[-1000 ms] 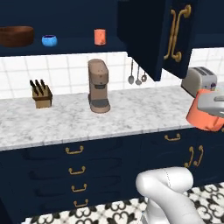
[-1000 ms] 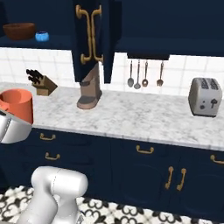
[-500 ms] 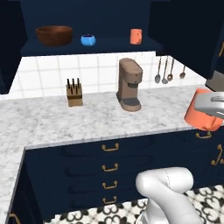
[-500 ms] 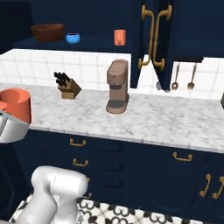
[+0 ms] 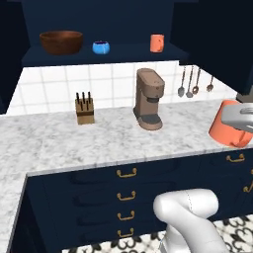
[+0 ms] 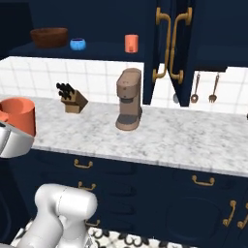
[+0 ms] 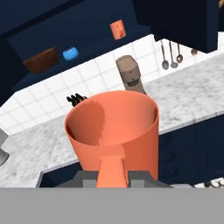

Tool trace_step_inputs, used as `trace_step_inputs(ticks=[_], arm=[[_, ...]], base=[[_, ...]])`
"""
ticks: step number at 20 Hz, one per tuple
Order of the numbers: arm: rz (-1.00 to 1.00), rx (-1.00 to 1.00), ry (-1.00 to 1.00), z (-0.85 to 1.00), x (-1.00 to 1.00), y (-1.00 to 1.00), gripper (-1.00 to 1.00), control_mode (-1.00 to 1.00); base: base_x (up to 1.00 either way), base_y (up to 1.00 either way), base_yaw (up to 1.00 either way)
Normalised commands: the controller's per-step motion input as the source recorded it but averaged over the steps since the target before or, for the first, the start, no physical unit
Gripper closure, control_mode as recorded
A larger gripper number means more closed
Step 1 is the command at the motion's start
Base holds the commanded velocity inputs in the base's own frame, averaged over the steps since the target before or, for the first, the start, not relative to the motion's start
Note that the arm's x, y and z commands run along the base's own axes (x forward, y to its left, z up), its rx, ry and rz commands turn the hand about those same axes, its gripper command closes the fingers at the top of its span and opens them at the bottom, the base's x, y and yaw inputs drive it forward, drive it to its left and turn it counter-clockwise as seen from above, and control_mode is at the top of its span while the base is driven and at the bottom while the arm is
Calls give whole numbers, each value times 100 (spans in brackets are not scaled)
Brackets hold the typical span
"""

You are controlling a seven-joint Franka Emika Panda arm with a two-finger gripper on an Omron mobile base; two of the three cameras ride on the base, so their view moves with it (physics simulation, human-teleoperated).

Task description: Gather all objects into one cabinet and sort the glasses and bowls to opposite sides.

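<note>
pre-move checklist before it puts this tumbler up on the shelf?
1. Grip: gripper shut on the held tumbler, tumbler upright. Ok.
2. Cabinet doors open, shelf exposed. Ok.
3. Drop spot: free shelf beside the shelf tumbler, on the side away from the bowls. Ok.
4. Sorting so far: wooden bowl and blue bowl together at the other end. Ok.
5. Path: coffee maker stands under the shelf, close below the target; lift above it first. Cannot tell clearance.
6. Reach from the present base position: cannot tell.
</note>
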Motion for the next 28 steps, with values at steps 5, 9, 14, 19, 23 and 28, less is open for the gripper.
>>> trace_step_inputs(ticks=[5,9,14,19,23,28], arm=[[0,0,0,0,0,0,100,100],[0,0,0,0,0,0,100,100],[0,0,0,0,0,0,100,100],[0,0,0,0,0,0,100,100],[0,0,0,0,0,0,100,100],[0,0,0,0,0,0,100,100]], base=[[32,6,0],[38,4,3],[43,10,2],[42,13,1],[41,22,1],[41,22,1]])
